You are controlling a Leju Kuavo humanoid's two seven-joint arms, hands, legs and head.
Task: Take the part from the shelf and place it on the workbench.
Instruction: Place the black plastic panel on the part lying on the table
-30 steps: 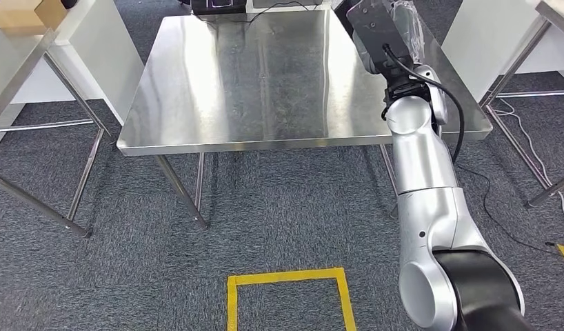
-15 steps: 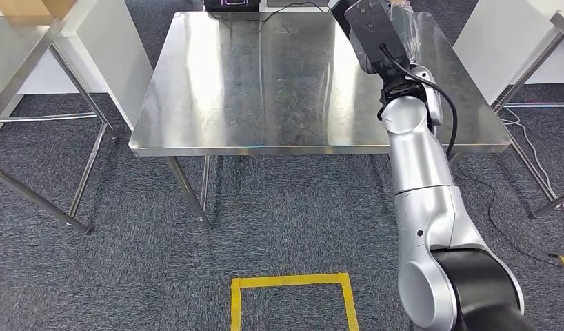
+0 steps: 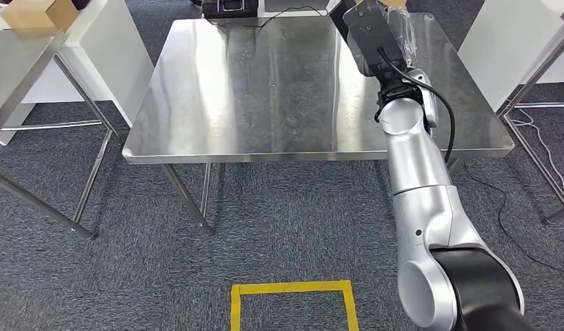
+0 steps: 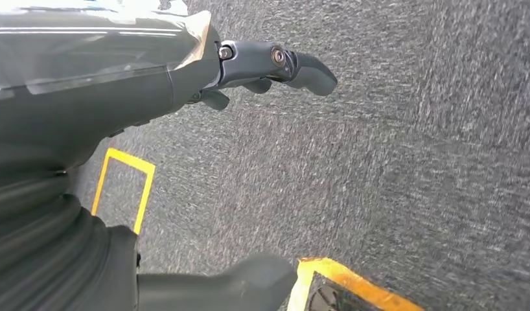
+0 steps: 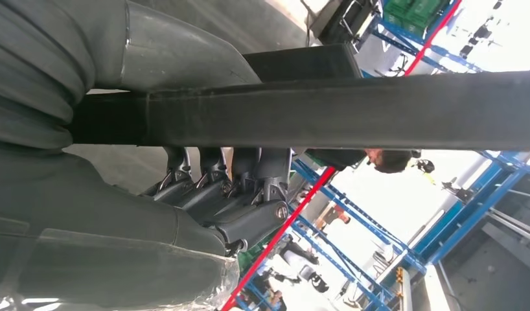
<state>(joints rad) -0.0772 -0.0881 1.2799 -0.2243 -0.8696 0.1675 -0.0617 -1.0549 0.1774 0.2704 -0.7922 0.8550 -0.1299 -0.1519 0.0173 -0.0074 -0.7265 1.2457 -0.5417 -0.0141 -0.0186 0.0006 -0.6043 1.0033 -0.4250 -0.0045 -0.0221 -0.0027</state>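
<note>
No text, label, brand, number or sign is showing clearly enough to read in any view. The only markings are showing on the carpet: two yellow tape outlines, one lying just in front of the workbench, and they are carrying no lettering. The dark device sitting at the workbench's far edge is showing no legible print.
</note>
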